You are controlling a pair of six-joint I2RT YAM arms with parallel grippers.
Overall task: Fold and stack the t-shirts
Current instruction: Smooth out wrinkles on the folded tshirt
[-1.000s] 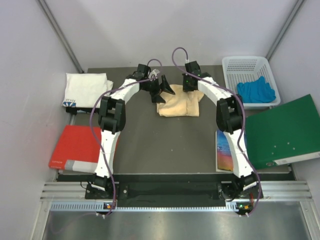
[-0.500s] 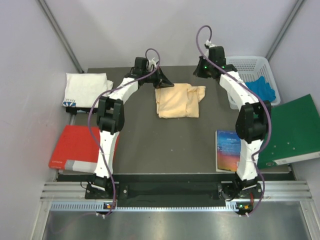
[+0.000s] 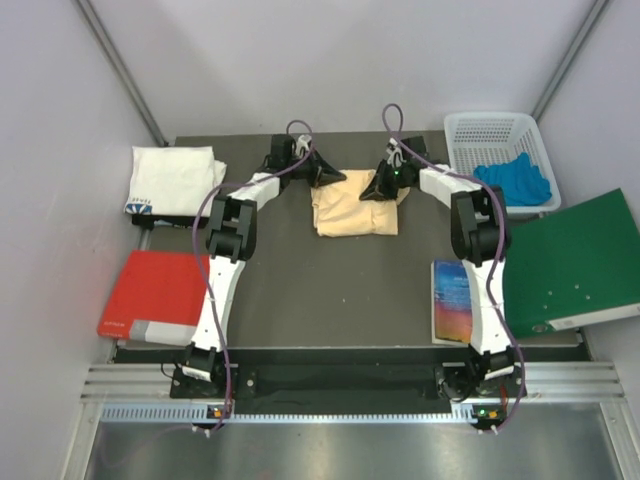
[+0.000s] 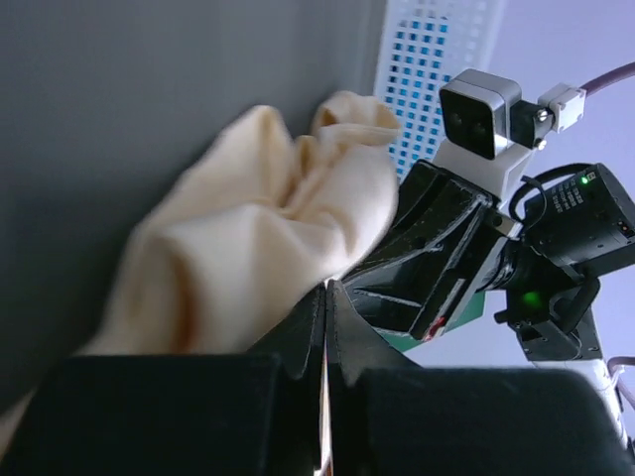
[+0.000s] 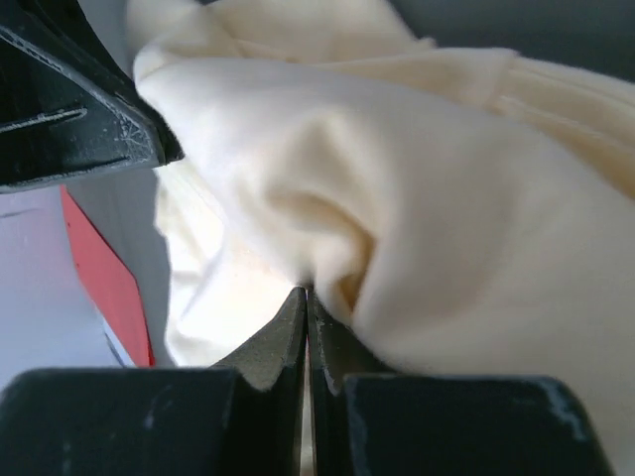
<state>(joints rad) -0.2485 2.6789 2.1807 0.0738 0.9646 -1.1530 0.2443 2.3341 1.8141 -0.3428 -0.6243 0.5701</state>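
Note:
The pale peach t-shirt [image 3: 355, 208] lies crumpled at the back middle of the dark table. My left gripper [image 3: 338, 178] is shut at the shirt's back left edge, and in the left wrist view the peach cloth [image 4: 248, 248] bunches up to its closed tips [image 4: 325, 288]. My right gripper [image 3: 370, 192] is shut too. Its tips [image 5: 306, 291] press into a pucker of the cloth [image 5: 397, 198] at the back right. The white t-shirt [image 3: 172, 175] with a dark-blue print lies folded at the far left.
A white basket [image 3: 497, 128] holding a blue cloth [image 3: 512, 180] stands at the back right. A green folder [image 3: 570, 260] and a colourful book [image 3: 452, 300] lie on the right, and a red book [image 3: 150, 295] on the left.
My left gripper closed at the shirt's back left edge. My right arm rose toward the basket, then came down onto the shirt's back right with its jaws shut throughout.

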